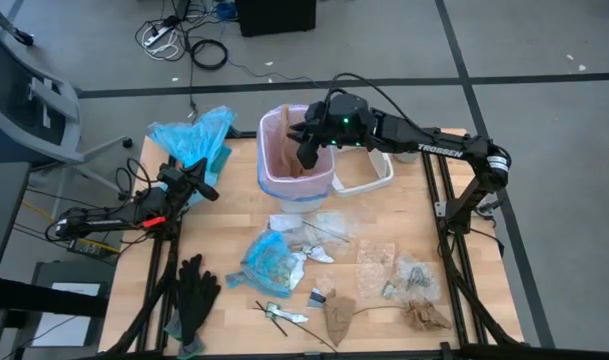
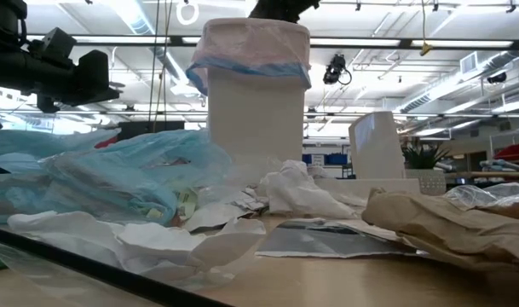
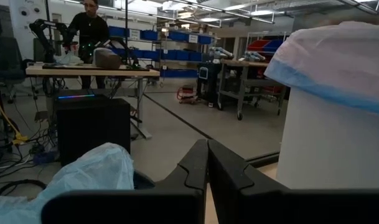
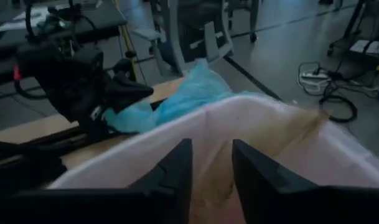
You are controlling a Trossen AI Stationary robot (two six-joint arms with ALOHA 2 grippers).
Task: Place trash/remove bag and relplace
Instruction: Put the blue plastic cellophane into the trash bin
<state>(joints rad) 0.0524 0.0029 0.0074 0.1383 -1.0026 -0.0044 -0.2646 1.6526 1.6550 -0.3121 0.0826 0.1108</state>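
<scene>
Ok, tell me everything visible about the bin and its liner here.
The bin is a white, upright plastic container standing at the table's far edge, middle. A thin pale pink liner fills it, folded over the rim with a blue drawstring band showing outside. Brown paper lies inside against the liner. The right claw hangs over the opening, fingers apart, holding nothing. A white lid rests beside it.

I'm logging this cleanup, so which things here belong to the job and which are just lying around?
Job: lined white bin, brown paper and clear film scraps, right gripper open over the bin.
Lying about: light-blue bag, black gloves, white lid.
</scene>
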